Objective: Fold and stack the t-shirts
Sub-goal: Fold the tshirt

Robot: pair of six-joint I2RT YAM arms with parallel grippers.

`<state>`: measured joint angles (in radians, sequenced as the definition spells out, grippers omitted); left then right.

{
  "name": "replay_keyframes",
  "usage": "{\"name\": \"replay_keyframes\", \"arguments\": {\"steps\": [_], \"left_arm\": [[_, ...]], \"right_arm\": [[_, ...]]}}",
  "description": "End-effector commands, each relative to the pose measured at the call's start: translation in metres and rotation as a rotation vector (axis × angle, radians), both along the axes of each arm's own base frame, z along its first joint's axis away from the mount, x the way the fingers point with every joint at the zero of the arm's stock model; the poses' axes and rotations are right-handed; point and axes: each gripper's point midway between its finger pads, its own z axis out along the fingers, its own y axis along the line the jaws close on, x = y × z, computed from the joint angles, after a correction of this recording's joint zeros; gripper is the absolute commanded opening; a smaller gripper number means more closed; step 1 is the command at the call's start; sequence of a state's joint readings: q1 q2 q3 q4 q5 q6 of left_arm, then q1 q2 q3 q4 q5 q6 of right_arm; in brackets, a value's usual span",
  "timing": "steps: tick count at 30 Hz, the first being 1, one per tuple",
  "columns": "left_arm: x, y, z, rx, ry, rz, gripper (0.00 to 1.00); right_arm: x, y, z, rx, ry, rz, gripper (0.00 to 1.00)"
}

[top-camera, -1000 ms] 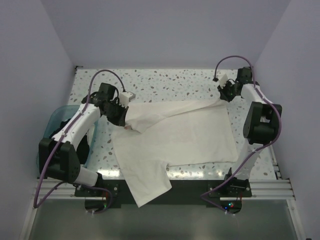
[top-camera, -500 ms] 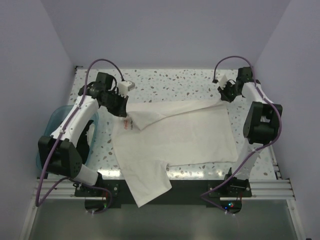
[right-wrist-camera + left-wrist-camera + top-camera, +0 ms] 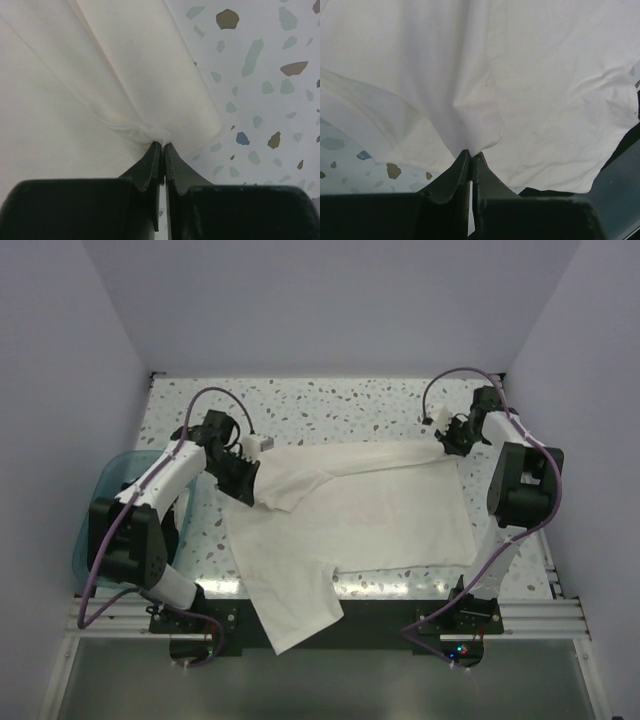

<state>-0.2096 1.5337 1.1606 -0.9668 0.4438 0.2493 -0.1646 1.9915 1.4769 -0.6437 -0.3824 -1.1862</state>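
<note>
A white t-shirt (image 3: 370, 505) lies spread across the table, plain side up, one part hanging over the near edge; its red print is not visible. My left gripper (image 3: 243, 486) is shut on a pinch of its left edge, seen in the left wrist view (image 3: 471, 152). My right gripper (image 3: 447, 443) is shut on the far right corner of the shirt (image 3: 125, 90), seen in the right wrist view (image 3: 162, 145). A folded band of cloth stretches between the two grippers.
A translucent teal tub (image 3: 108, 490) stands at the table's left edge, beside the left arm. The speckled tabletop (image 3: 340, 405) is bare behind the shirt. Purple walls close in on three sides.
My left gripper has moved toward the near side, lowering over the shirt's left edge, so the small red tag there no longer shows. The right gripper has shifted slightly.
</note>
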Motion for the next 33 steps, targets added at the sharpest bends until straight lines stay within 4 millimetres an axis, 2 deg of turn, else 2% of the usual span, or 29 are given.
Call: {"name": "replay_keyframes", "arguments": {"steps": [1,3,5,7,8,9,10,11,12,14,17,19,20,21,23,25,26,28,29,33], "left_arm": [[0.003,0.005,-0.018,0.035,0.021,-0.009,0.01],[-0.001,0.009,-0.032,0.062,0.085,-0.019,0.11],[-0.004,0.011,-0.037,0.08,0.125,-0.056,0.13],[-0.003,0.008,-0.035,0.064,0.144,-0.101,0.2],[0.0,0.007,-0.03,0.051,0.123,-0.112,0.22],[0.006,0.004,-0.015,0.025,0.059,-0.127,0.27],[0.016,-0.003,0.001,-0.016,-0.021,-0.164,0.38],[0.025,-0.008,0.023,-0.047,-0.137,-0.182,0.68],[0.03,-0.012,0.032,-0.07,-0.195,-0.2,0.72],[0.035,-0.025,0.051,-0.112,-0.312,-0.257,0.72],[0.042,-0.041,0.055,-0.108,-0.39,-0.296,0.69],[0.039,-0.054,0.046,-0.098,-0.377,-0.336,0.61],[0.038,-0.059,0.041,-0.093,-0.365,-0.352,0.49],[0.039,-0.066,0.033,-0.088,-0.341,-0.365,0.43],[0.033,-0.084,0.02,-0.076,-0.308,-0.417,0.34],[0.029,-0.101,0.012,-0.057,-0.307,-0.451,0.33],[0.026,-0.105,-0.002,-0.041,-0.273,-0.464,0.33],[0.025,-0.114,-0.014,-0.004,-0.264,-0.482,0.33],[0.025,-0.114,-0.025,0.018,-0.24,-0.483,0.34],[0.042,-0.109,-0.041,0.105,-0.262,-0.449,0.39]], "right_arm": [[-0.005,-0.014,-0.005,-0.082,0.009,0.049,0.06],[-0.007,-0.017,-0.008,-0.102,0.015,0.049,0.11],[-0.007,-0.021,-0.008,-0.125,0.02,0.033,0.2],[-0.009,-0.023,-0.002,-0.128,0.024,0.016,0.32],[-0.007,-0.022,0.004,-0.122,0.018,0.013,0.42],[-0.008,-0.021,0.01,-0.112,0.018,0.011,0.69],[-0.014,-0.015,0.015,-0.086,0.037,0.014,0.72],[-0.01,-0.014,0.029,-0.07,0.017,-0.007,0.73],[-0.013,-0.011,0.036,-0.052,0.026,-0.018,0.73],[-0.012,-0.007,0.053,-0.021,0.01,-0.049,0.72],[-0.014,0.0,0.068,0.033,0.03,-0.102,0.68],[-0.019,0.004,0.068,0.055,0.07,-0.141,0.62],[-0.018,0.005,0.068,0.059,0.081,-0.148,0.6],[-0.019,0.007,0.067,0.063,0.095,-0.15,0.57],[-0.026,0.009,0.062,0.064,0.134,-0.158,0.51],[-0.029,0.014,0.057,0.053,0.153,-0.155,0.49],[-0.033,0.015,0.05,0.045,0.171,-0.156,0.47],[-0.035,0.018,0.041,0.014,0.188,-0.153,0.46],[-0.037,0.018,0.034,0.001,0.2,-0.156,0.45],[-0.034,0.016,0.022,-0.028,0.205,-0.159,0.45]]}}
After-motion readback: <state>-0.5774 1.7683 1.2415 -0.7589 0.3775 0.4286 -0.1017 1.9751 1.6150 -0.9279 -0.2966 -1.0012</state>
